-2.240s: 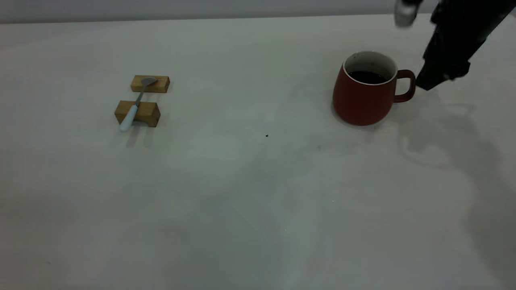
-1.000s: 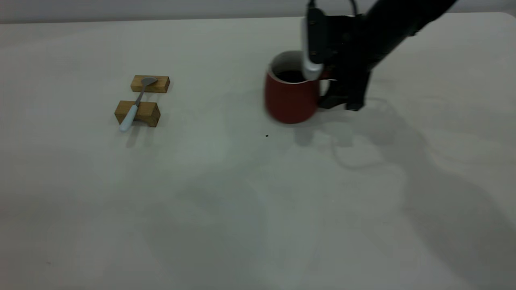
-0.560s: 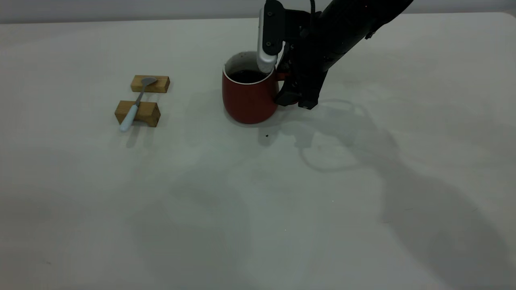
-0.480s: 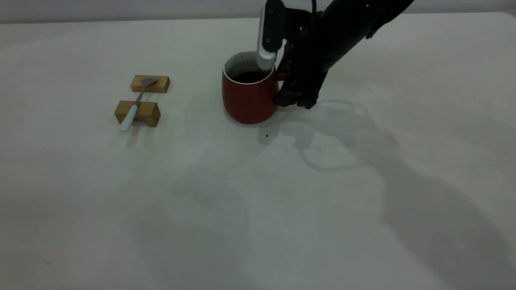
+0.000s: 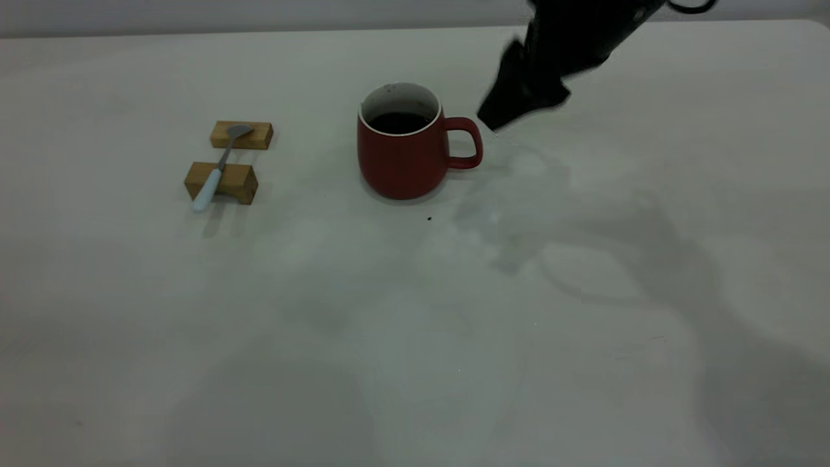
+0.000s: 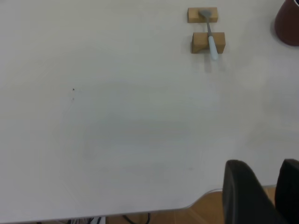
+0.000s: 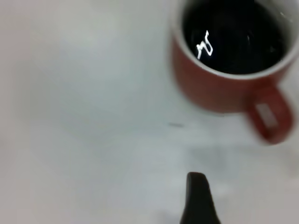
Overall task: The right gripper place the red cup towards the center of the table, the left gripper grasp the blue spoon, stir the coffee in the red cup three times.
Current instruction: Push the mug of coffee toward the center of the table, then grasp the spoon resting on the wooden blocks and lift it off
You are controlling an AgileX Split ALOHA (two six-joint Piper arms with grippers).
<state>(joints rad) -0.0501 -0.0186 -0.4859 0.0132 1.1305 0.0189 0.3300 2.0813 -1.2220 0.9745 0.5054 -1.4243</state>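
From outside, the cup (image 5: 403, 152) stands mid-table (image 5: 415, 324), free of the right gripper (image 5: 502, 117), whose jaws I cannot tell. The left wrist view shows the left gripper (image 6: 261, 196) parted, well apart from the spoon (image 6: 210, 35) bridging two blocks (image 6: 208, 42): light, stiff, likely slippery, best pinched at its handle. The right wrist view shows coffee (image 7: 233, 35) filling the cup.

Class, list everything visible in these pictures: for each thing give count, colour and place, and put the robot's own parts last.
cup: one, dark red, white inside, mid-table, handle toward the right arm.
coffee: dark, in the cup.
spoon: one, pale blue handle, grey bowl, lying across the blocks.
wooden blocks: two, tan, left of the cup.
table: one, off-white.
left gripper: black, over the table's near edge, far from the spoon.
right gripper: black, raised beside the handle, apart from it.
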